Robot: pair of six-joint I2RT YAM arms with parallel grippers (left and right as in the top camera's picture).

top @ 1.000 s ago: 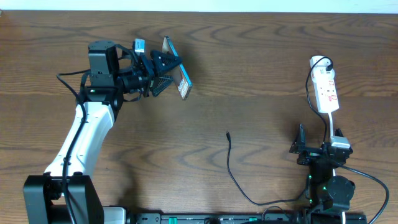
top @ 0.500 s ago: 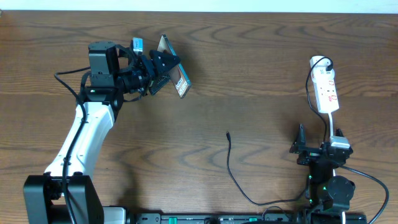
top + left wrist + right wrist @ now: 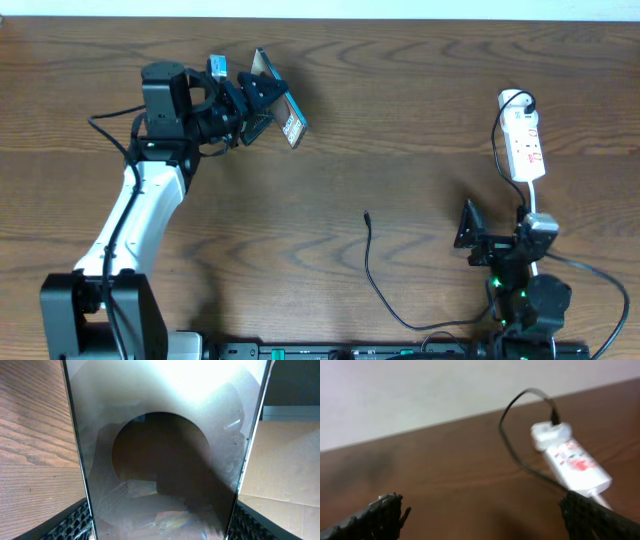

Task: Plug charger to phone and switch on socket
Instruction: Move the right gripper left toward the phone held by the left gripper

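Far left of the table (image 3: 400, 80): the left gripper (image 3: 262, 108) is clamped across the phone (image 3: 291, 128), one black finger on each side of the slim body.
Phone, from above: it stands on edge and slants, one end towards the table's back edge, the other towards the middle, with a pale label showing near the nearer end (the print is too small to read).
Phone, in the left wrist view: its glossy face (image 3: 165, 450) fills nearly the whole view and mirrors a dark round shape and a bright patch; the textured pads (image 3: 80, 522) sit at both lower corners, against its long edges.
Phone and table: I cannot tell whether the lower edge touches the wood.
Charger (image 3: 372, 265): a thin black cable lying loose on the wood near the middle front, its small tip (image 3: 367, 215) pointing away from the robot, the rest curving towards the front edge and then to the right arm's base. It is well apart from the phone, and nothing holds it.
Right gripper (image 3: 482, 510): spread wide and empty, well above the wood near the front right; its fingertips (image 3: 385, 510) show only at the lower corners of its own view.
Socket (image 3: 526, 148): a white strip with red marks, flat on the table at the right and beyond the right gripper; a black cable enters the white plug (image 3: 513, 100) at its far end.
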